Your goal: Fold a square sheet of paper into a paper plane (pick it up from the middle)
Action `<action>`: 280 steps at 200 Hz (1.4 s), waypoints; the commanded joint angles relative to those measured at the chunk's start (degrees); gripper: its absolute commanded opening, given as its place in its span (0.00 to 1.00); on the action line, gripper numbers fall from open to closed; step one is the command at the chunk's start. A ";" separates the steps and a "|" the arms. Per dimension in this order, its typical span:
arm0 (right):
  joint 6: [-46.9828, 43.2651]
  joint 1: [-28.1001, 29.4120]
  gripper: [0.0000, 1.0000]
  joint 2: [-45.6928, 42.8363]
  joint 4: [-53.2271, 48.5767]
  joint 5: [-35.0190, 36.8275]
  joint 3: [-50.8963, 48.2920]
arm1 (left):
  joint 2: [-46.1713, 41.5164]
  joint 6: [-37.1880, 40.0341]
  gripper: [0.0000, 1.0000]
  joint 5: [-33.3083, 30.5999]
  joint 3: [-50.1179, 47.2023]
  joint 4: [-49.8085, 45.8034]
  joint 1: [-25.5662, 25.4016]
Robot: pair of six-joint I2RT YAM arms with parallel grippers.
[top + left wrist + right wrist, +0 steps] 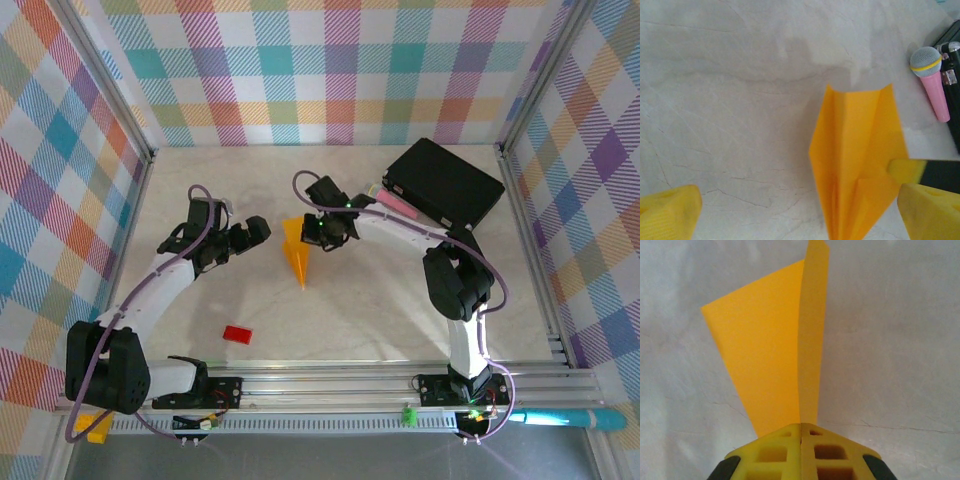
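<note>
Between closed jaws of right gripper (801,432), paper plane (765,350)

2 arms, same build: left arm (150,285) & right arm (455,300) have white link shells w/ chunky black joint housings. Thin purple-grey cable (199,188) loops along each arm. Black base blocks (450,388) sit on a ribbed aluminium rail (330,380). Small green light (347,206) glows nr the right arm's wrist. Left gripper (248,235) looks black from above; its pads (669,212) are bright yellow w/ fine ribbed texture. Right gripper (801,437) has yellow tips w/ square cut-outs, black body behind
</note>
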 commanded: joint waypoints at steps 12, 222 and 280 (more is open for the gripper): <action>-0.46 -1.46 0.00 -3.13 13.78 -8.62 -7.95 | 2.93 -2.62 0.98 4.62 -1.85 4.59 0.70; 2.01 -6.06 0.00 -6.61 17.80 -8.30 -21.77 | 26.43 -9.51 0.37 12.41 1.38 16.62 -12.84; 1.90 -6.85 0.00 -7.65 17.56 -7.82 -21.50 | 28.27 -9.42 0.05 10.86 3.67 17.98 -12.84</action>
